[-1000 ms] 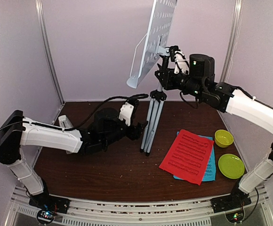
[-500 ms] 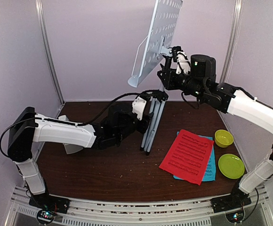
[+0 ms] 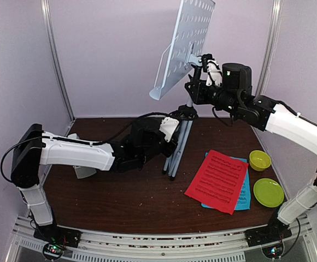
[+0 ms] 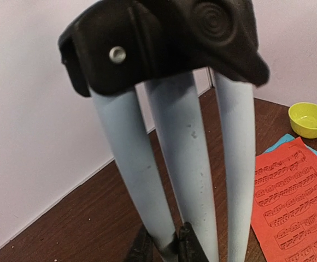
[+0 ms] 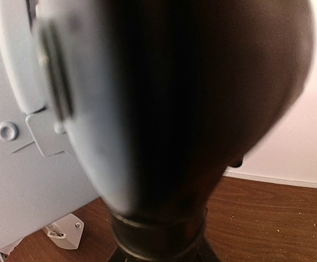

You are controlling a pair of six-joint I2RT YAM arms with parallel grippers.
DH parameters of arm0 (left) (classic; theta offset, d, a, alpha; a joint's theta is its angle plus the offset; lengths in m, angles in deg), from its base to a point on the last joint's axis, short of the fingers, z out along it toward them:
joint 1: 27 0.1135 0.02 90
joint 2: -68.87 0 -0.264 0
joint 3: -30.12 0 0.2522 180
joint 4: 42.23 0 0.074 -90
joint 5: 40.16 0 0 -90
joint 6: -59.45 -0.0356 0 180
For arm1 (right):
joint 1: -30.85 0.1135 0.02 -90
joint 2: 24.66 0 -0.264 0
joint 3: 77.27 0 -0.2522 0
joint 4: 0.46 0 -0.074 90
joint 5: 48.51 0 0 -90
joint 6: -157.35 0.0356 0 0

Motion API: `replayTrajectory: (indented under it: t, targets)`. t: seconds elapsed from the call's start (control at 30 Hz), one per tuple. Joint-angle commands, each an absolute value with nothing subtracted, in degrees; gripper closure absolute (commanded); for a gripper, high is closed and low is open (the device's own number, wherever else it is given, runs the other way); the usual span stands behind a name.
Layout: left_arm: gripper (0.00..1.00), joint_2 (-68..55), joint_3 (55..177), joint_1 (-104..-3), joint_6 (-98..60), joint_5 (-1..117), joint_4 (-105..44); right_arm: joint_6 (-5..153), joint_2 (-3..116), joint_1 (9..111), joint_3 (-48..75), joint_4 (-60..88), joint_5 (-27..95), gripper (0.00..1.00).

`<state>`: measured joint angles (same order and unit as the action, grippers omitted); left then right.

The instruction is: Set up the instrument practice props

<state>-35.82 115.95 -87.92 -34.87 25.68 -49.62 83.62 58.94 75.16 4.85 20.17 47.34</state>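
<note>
The music stand's pale-blue perforated desk (image 3: 186, 49) is held high at the back, its tripod legs (image 3: 177, 146) folded together with their feet on the table. My right gripper (image 3: 194, 90) is shut on the stand's black neck just under the desk; in the right wrist view that neck (image 5: 191, 120) fills the picture as a dark blur. My left gripper (image 3: 174, 132) is shut on the leftmost tripod leg (image 4: 134, 164), its fingertips (image 4: 188, 244) pressing both sides high on the leg. The red page (image 3: 217, 180) lies on the blue page (image 3: 245, 199). The pale-grey metronome (image 3: 83, 172) sits under my left arm.
A lime-green bowl (image 3: 260, 160) and plate (image 3: 268, 192) sit at the right edge beside the pages. The back wall and metal frame posts (image 3: 57, 60) close the space. The tripod's black hub (image 4: 164, 43) is right above my left gripper.
My left arm reached right to the tripod and its jaws closed on a leg. The stand, held by the right gripper, barely moved.
</note>
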Motion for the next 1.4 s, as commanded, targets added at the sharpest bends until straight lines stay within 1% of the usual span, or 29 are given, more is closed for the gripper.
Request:
replayTrajectory:
  t: [0.0, 0.03, 0.33, 0.47, 0.6, 0.73, 0.83, 1.1, 1.37]
  targets:
    - [0.97, -35.2, 114.5, -86.1, -41.6, 21.4, -48.7, 83.8, 51.6, 75.8, -4.0, 9.8, 44.9, 1.00]
    - [1.00, -34.8, 113.6, -86.1, -42.4, 20.9, -49.0, 83.3, 51.7, 75.8, -4.6, 10.3, 44.8, 1.00]
    - [1.00, -30.6, 107.6, -83.7, -49.7, 20.2, -49.5, 79.8, 52.5, 75.8, -8.8, 13.8, 44.7, 1.00]
    - [1.00, -27.9, 103.2, -82.1, -54.5, 26.0, -48.9, 78.1, 53.6, 75.8, -11.2, 15.9, 44.0, 1.00]
    - [1.00, -26.9, 100.3, -80.3, -58.4, 27.8, -47.7, 77.3, 55.7, 75.8, -14.5, 17.7, 42.3, 1.00]
    - [1.00, -27.3, 99.4, -79.6, -61.7, 25.2, -47.5, 77.9, 58.6, 75.8, -17.2, 17.5, 39.3, 1.00]
    - [1.00, -26.8, 98.7, -78.4, -61.5, 22.5, -47.7, 78.4, 61.6, 75.8, -20.0, 17.1, 34.8, 1.00]
    - [1.00, -26.1, 94.7, -76.2, -60.8, 20.4, -48.8, 76.9, 71.1, 75.8, -31.3, 17.9, 25.9, 1.00]
    - [1.00, -29.4, 92.8, -75.7, -65.9, 17.2, -49.4, 73.5, 77.6, 75.8, -41.5, 22.8, 23.2, 1.00]
